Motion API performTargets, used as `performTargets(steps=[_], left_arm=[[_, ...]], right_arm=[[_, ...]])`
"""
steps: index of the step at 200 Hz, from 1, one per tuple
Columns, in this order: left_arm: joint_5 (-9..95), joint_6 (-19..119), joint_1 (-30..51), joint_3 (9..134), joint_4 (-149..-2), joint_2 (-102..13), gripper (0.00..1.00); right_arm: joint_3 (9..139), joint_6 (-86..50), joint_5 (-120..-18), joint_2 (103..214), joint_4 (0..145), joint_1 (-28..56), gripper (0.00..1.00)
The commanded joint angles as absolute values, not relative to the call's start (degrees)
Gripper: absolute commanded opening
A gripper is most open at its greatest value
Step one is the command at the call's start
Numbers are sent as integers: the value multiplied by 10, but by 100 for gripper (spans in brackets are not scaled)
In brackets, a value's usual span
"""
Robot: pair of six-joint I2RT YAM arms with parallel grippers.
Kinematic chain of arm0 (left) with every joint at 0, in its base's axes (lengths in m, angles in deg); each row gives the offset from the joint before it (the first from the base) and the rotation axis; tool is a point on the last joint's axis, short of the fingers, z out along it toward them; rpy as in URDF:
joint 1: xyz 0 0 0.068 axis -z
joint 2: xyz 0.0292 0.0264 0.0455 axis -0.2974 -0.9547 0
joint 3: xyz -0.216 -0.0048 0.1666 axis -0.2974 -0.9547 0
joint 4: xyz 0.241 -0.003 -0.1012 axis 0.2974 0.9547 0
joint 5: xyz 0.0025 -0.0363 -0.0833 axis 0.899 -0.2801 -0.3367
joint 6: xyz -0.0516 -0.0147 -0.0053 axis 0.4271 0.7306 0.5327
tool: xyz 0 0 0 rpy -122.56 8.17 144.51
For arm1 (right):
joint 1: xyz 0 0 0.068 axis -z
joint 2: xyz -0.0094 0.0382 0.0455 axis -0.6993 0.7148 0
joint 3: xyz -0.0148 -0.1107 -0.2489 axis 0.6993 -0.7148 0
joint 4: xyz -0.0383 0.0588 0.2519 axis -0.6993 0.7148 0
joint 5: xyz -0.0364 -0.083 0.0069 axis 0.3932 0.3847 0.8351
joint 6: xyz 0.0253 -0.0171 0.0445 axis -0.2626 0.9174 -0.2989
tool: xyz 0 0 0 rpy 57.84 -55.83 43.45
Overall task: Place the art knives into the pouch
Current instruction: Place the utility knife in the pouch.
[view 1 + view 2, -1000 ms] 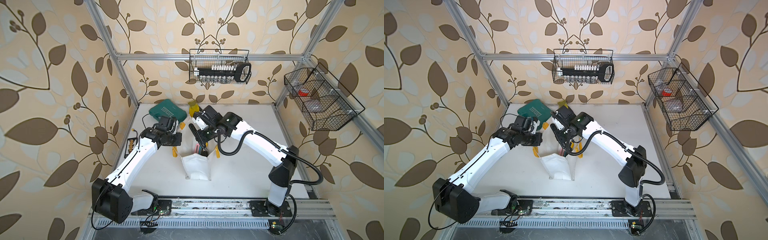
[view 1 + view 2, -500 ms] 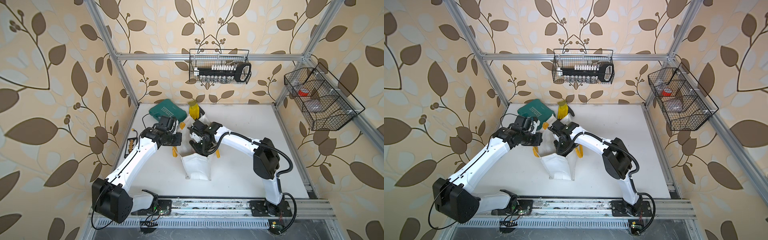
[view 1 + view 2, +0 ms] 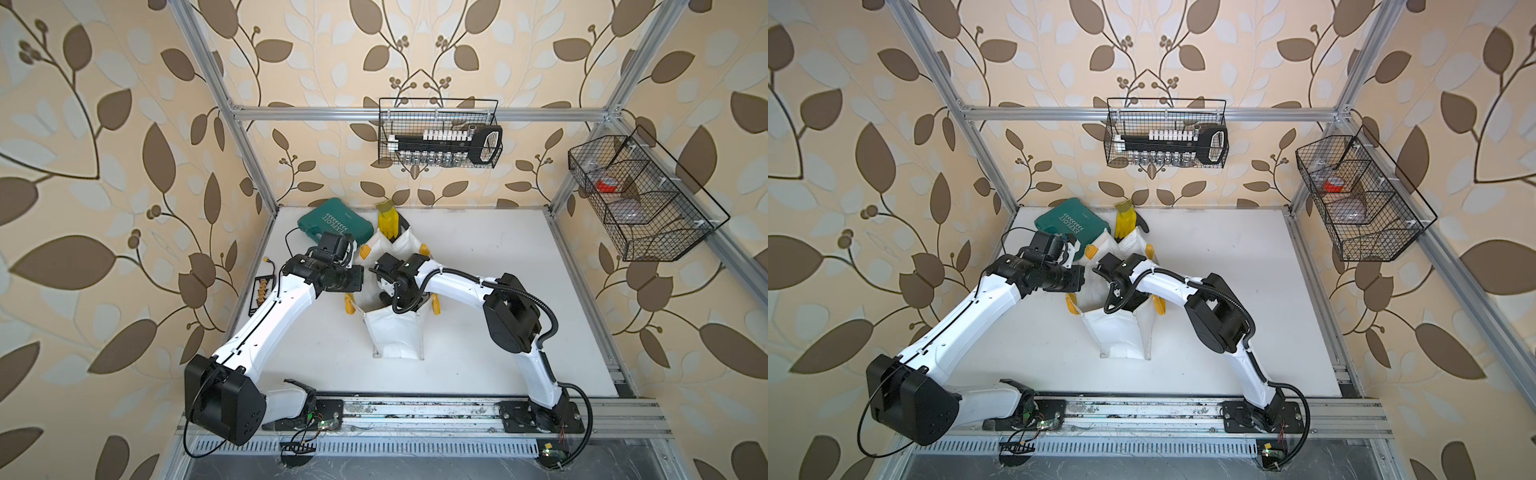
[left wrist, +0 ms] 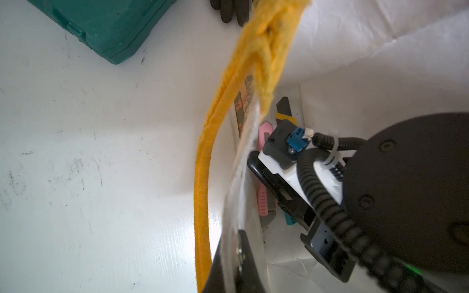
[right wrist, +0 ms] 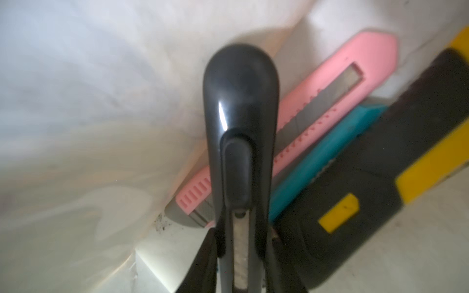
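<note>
Pinching the pouch [image 3: 395, 336] by its rim so the mouth gapes, our left gripper [image 4: 232, 263] gives our right gripper [image 5: 241, 269] room inside, jaws clamped on the black art knife [image 5: 239, 101] above three stowed cutters [image 5: 330, 83].

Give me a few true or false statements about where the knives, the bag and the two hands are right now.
1. The right hand grips a black plastic art knife inside the white fabric pouch with yellow loop handles. True.
2. That pouch holds nothing else. False: a pink plastic cutter, a teal cutter and a black-and-yellow cutter lie at its bottom.
3. The left hand is shut on the pouch's rim. True.
4. The green plastic tool case stands inside the pouch. False: it lies on the white table, outside the pouch, near the back wall.
</note>
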State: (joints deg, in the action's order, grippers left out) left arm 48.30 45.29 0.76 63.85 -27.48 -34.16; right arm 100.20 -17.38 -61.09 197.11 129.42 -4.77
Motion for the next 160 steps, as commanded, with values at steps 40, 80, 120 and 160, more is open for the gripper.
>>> performTargets(steps=[40,80,120,160], left_arm=[[491,444,14,643,-272,-343,0],[477,452,18,646,-275,-348,0],[466,467,34,685,-266,-352,0],[459,480,37,703,-267,-346,0]], right_arm=[[1016,-167,-578,1964,1338,-47,38],[1060,-166,-565,1941,1365,-45,48],[1130,-157,-545,1909,1405,-41,55],[1163,-154,-565,1845,1400,-27,64]])
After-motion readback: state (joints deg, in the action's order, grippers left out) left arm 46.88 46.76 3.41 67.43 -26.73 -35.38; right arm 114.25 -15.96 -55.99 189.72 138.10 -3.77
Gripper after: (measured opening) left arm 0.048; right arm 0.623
